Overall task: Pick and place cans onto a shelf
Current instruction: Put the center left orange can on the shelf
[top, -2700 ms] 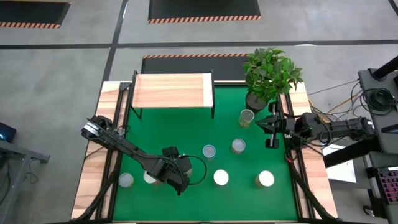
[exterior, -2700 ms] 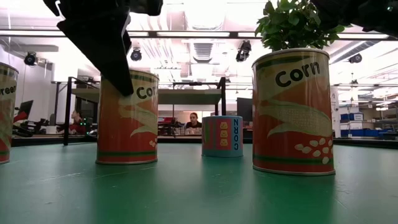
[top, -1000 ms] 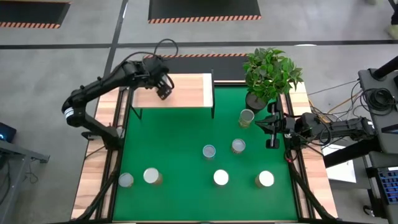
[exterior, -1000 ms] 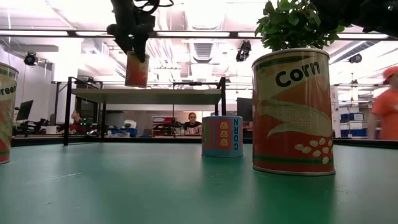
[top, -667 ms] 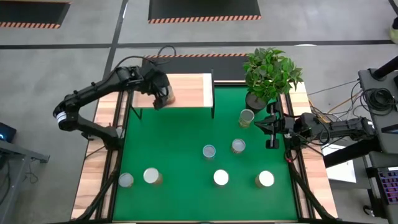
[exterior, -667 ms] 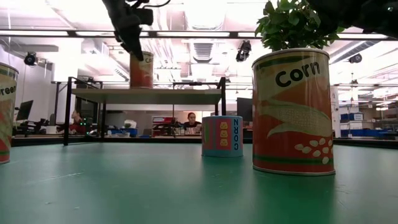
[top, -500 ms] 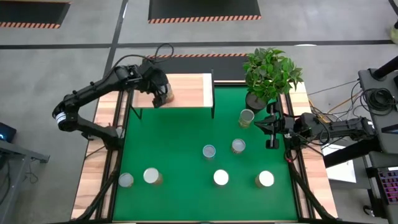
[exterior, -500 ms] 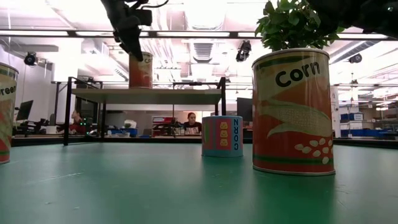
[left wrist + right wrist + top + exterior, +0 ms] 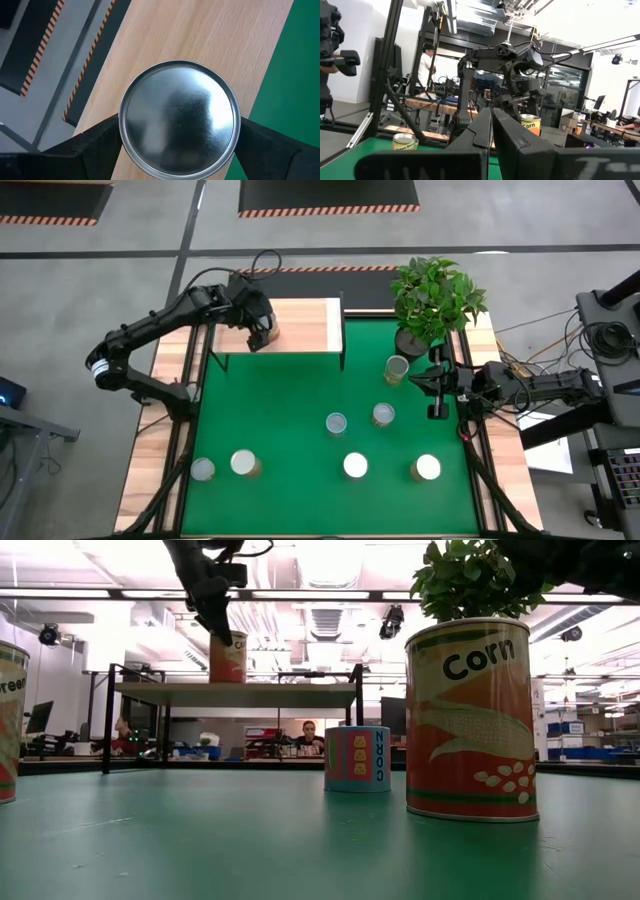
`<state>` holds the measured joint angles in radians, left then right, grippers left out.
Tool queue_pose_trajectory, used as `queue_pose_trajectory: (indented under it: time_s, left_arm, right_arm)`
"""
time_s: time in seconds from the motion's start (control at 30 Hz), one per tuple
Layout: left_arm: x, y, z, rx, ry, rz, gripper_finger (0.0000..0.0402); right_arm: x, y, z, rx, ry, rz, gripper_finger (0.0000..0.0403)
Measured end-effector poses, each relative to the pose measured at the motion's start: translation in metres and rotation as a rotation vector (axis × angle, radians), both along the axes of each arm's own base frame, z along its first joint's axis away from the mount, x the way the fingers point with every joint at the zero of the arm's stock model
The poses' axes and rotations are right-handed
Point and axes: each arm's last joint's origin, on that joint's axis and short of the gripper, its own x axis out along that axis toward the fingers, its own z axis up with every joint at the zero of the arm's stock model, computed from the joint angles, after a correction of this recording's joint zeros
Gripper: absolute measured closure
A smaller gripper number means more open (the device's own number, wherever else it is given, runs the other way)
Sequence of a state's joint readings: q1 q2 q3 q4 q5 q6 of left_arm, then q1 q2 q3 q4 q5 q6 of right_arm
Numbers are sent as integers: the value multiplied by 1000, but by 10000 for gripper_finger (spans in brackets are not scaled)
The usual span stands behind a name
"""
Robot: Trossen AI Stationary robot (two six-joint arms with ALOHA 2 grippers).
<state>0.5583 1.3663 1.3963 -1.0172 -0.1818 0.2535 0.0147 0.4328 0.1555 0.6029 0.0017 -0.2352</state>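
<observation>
Left hand (image 9: 264,332) grasping a corn can (image 9: 228,658) upright on the shelf (image 9: 300,325); right hand (image 9: 432,381) clenched, idle above counter's edge.

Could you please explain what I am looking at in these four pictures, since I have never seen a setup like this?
This is a robot with two dark arms at a green table. One picture looks straight down from above, one looks level across the table top, and one comes from a camera on each wrist.

The left gripper reaches over the shelf, a small wooden platform on thin black legs. Its fingers sit on either side of a can whose silver lid fills the left wrist picture. In the level view that can appears to stand on the shelf top.

The right gripper waits at the table's right edge, fingers shut, holding nothing.

Seven more cans stand on the green mat, for example a corn can. A potted plant sits at the far right corner.
</observation>
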Motion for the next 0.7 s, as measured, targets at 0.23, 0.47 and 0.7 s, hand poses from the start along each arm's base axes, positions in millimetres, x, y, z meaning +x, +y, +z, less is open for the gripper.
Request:
queue_pose_trajectory:
  time_s: [0.23,0.47,0.7]
  left_arm:
    - [0,0,2,6,4,-7,67]
    - [0,0,3,10,-1,-1,17]
    - [-4,-1,24,36,-36,14,6]
  right_arm:
    - [0,0,0,0,0,0,394]
    - [0,0,0,0,0,0,394]
    - [0,0,0,0,0,0,394]
